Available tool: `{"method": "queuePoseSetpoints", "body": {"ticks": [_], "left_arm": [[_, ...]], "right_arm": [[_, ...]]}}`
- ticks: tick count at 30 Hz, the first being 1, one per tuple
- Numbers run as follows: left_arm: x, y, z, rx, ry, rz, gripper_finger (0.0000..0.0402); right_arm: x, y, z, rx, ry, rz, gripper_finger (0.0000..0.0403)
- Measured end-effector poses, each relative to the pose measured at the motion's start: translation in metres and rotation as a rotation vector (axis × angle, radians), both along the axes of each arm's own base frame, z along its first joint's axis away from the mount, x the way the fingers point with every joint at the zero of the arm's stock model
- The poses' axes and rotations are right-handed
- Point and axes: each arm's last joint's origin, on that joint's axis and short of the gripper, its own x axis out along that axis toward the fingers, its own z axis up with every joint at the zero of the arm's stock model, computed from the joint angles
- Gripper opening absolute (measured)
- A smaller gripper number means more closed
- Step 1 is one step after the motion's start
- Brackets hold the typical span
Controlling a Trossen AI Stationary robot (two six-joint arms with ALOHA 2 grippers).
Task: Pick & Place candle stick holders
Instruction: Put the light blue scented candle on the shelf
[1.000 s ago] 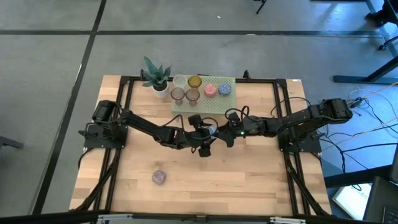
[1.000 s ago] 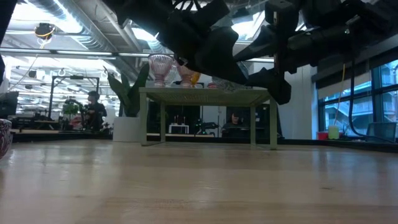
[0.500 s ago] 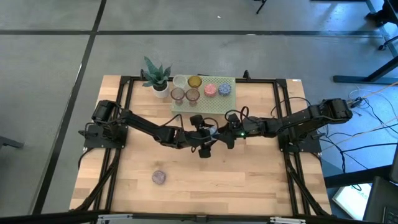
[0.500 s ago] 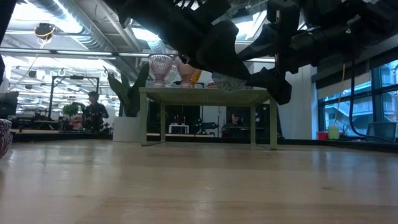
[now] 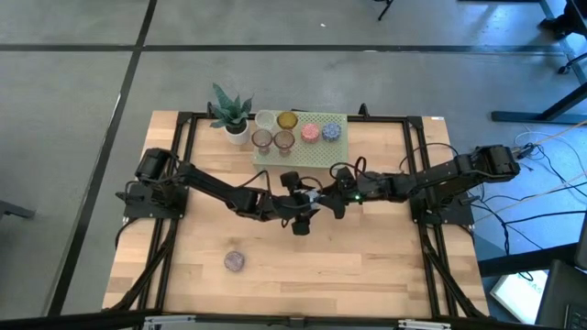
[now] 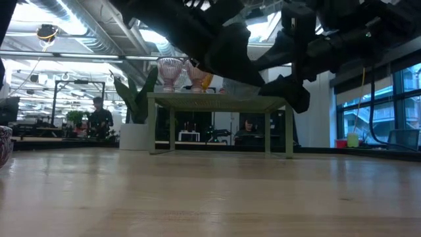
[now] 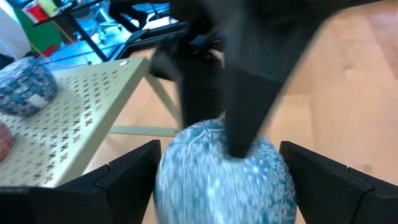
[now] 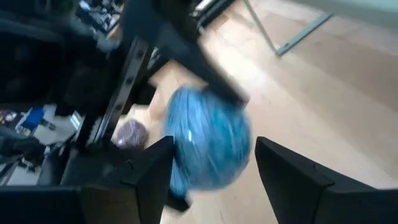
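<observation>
A blue candle stick holder (image 7: 221, 171) hangs above mid-table, just near of the pale green stand (image 5: 316, 154), with both grippers meeting at it. My right gripper (image 8: 208, 177) is shut on it. My left gripper (image 7: 217, 186) is open, its fingers (image 7: 134, 171) standing close on either side of the holder; I cannot tell whether they touch it. Several more holders (image 5: 310, 133) stand on the stand's top. A mauve holder (image 5: 235, 261) sits on the table at the near left. My right gripper pinches the blue holder's round wall between its two fingers; one finger (image 7: 239, 124) lies across the wall's side (image 7: 217, 146) in the left wrist view. The fingers come roughly level from the table's right. The holder is lifted clear of the table.
A potted spiky plant (image 5: 231, 115) stands left of the stand at the far edge. Black frame rails (image 5: 179, 165) run along the table's sides. Bare wood lies near of the grippers. People sit in the room beyond, in the low view.
</observation>
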Motion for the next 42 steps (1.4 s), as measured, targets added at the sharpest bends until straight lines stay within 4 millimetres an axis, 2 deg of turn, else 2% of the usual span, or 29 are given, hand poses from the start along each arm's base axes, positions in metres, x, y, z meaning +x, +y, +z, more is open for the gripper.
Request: {"method": "queuePoseSetpoints", "body": {"ticks": [10, 16, 20, 26, 33, 42], "left_arm": [[-0.001, -0.008, 0.000, -0.011, 0.002, -0.027, 0.0323], [-0.008, -0.009, -0.013, -0.107, 0.128, -0.060, 0.0323], [-0.018, -0.009, -0.023, -0.137, 0.249, -0.019, 0.0323], [-0.021, -0.016, -0.024, -0.100, 0.271, -0.012, 0.0323], [-0.031, -0.005, -0.033, -0.167, 0.364, 0.108, 0.0323], [-0.030, 0.006, -0.041, -0.255, 0.390, 0.155, 0.0323]], "right_arm": [[0.001, -0.001, 0.002, -0.004, -0.018, -0.015, 0.0226], [-0.001, 0.003, -0.002, -0.044, 0.018, 0.123, 0.0221], [-0.003, 0.002, -0.008, -0.066, 0.086, 0.132, 0.0238], [-0.007, 0.002, -0.015, -0.064, 0.169, 0.134, 0.0277], [-0.007, 0.002, -0.015, -0.069, 0.168, 0.136, 0.0290], [-0.003, 0.004, -0.020, -0.329, 0.153, 0.189, 0.0291]]}}
